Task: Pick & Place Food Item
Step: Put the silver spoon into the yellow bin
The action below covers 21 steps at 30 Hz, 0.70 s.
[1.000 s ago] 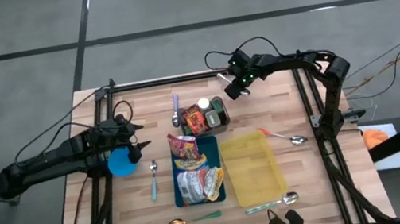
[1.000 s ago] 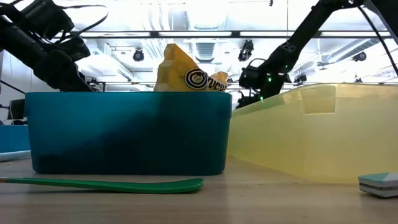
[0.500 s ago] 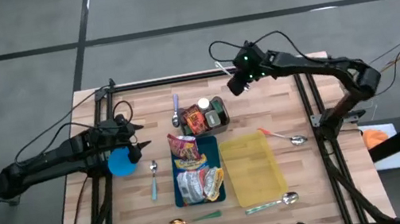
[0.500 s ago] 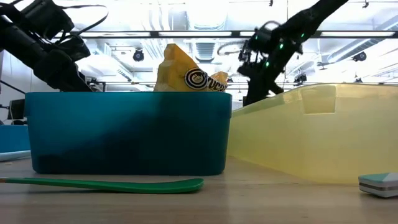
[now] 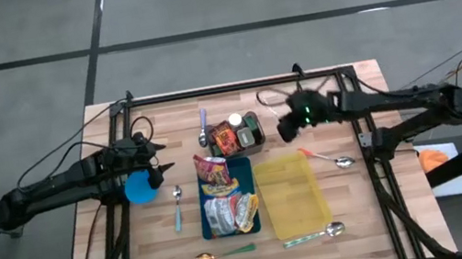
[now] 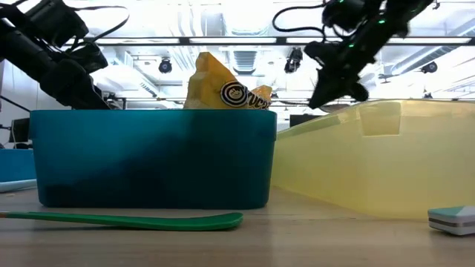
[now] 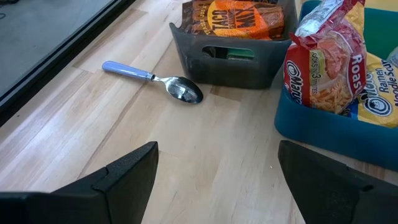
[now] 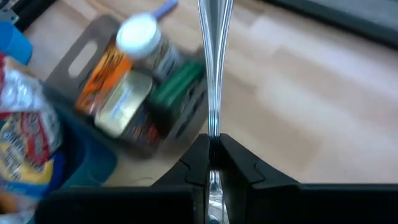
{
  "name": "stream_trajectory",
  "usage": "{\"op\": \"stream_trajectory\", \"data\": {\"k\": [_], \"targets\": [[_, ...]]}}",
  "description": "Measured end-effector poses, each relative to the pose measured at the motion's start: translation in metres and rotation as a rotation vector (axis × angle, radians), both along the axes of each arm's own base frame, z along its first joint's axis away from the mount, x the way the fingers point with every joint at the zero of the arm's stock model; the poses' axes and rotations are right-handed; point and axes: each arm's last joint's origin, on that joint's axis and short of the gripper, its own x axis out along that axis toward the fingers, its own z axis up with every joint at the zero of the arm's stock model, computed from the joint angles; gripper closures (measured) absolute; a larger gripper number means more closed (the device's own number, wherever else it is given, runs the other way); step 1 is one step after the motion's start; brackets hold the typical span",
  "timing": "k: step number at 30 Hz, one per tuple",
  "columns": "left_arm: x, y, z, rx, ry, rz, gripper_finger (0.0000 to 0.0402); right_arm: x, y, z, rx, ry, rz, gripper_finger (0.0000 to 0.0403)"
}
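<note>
Both arms are matte black, built of slim tubular links joined by chunkier rounded joints. Thin black cables loop loosely off each arm. The right tool (image 5: 286, 127) carries a small green light at its wrist housing. The left tool (image 7: 217, 180) ends in two broad, flat, dark fingers (image 7: 127, 171) with angular, bevelled edges.

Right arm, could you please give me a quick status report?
Right claw shut on a metal utensil handle, to the right of the grey bin. Left claw open beside the blue cup. Nothing blocking.
</note>
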Motion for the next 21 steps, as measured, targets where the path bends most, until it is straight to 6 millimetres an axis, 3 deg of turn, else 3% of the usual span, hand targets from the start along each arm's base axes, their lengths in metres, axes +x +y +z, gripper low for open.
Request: {"op": "stream_trajectory", "data": {"k": [10, 21], "targets": [[0.000, 0.000, 0.000, 0.000, 0.000, 0.000, 0.0066, -0.005, 0.072, -0.029, 0.106, -0.023, -0.063, 0.0386], [0.000, 0.000, 0.000, 0.000, 0.000, 0.000, 0.0066, 0.010, 0.125, -0.052, 0.212, 0.011, -0.104, 0.0386]]}}
